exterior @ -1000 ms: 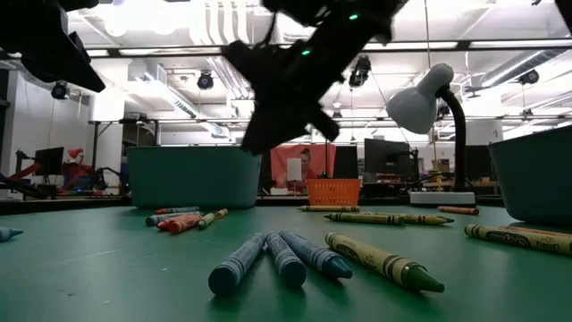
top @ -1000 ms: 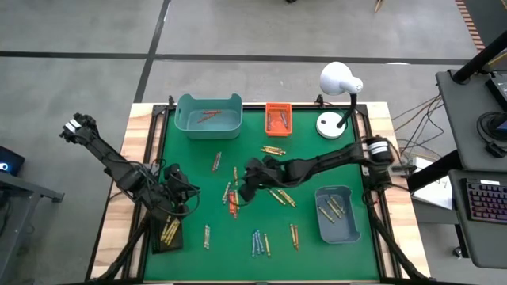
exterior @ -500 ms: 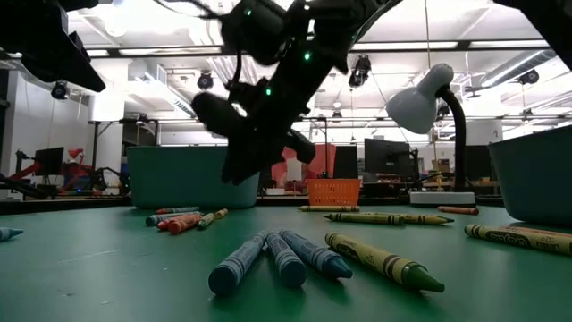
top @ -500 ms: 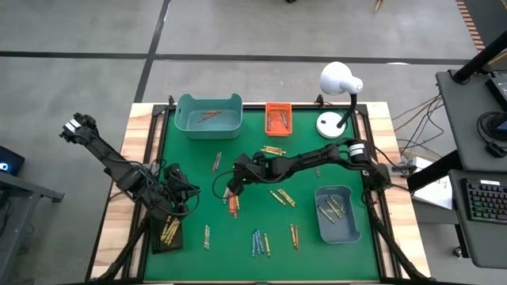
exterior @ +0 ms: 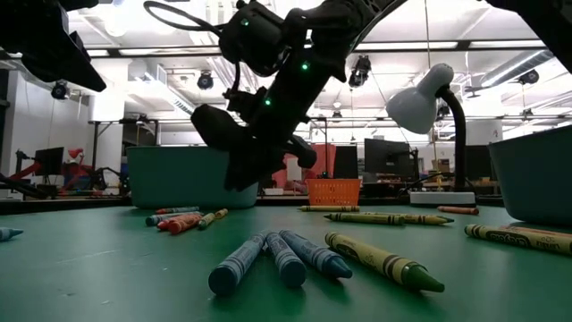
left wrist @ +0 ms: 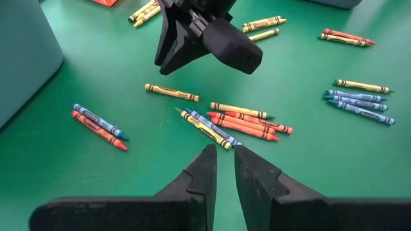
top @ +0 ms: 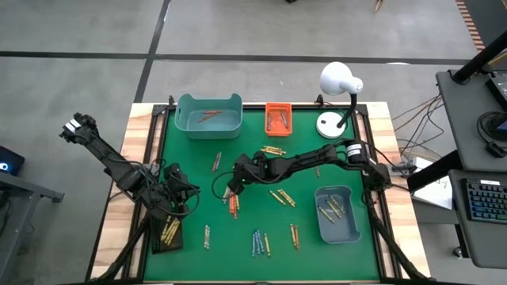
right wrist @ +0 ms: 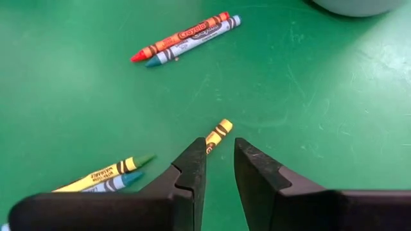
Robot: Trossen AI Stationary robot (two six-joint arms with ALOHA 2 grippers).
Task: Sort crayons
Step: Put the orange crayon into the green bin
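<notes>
Loose crayons lie flat on the green mat [top: 198, 253]: an orange-red cluster [top: 233, 204], blue ones [top: 257, 241], yellow ones [top: 281, 197]. My right gripper [top: 228, 190] hangs a little above the mat at its centre, by the orange-red cluster, clear of it in the low view [exterior: 234, 179]. Its fingers stand a narrow gap apart [right wrist: 220, 149] with nothing between them. A yellow crayon [right wrist: 219, 132] lies just beyond its tips. My left gripper [top: 185, 198] waits shut and empty [left wrist: 225, 151] near the mat's left edge.
A teal bin [top: 208, 115] holding red crayons and an orange tray [top: 277, 119] stand at the far edge. A blue-grey bin [top: 337, 214] with yellow crayons sits at the right, a black tray [top: 168, 233] with yellow crayons near left. A white lamp [top: 341, 79] stands far right.
My right gripper has gone toward the table's left edge and down, tipping a little steeper, to just above the crayons at the centre; most of the move came early, then it nearly stopped. No crayon has moved.
</notes>
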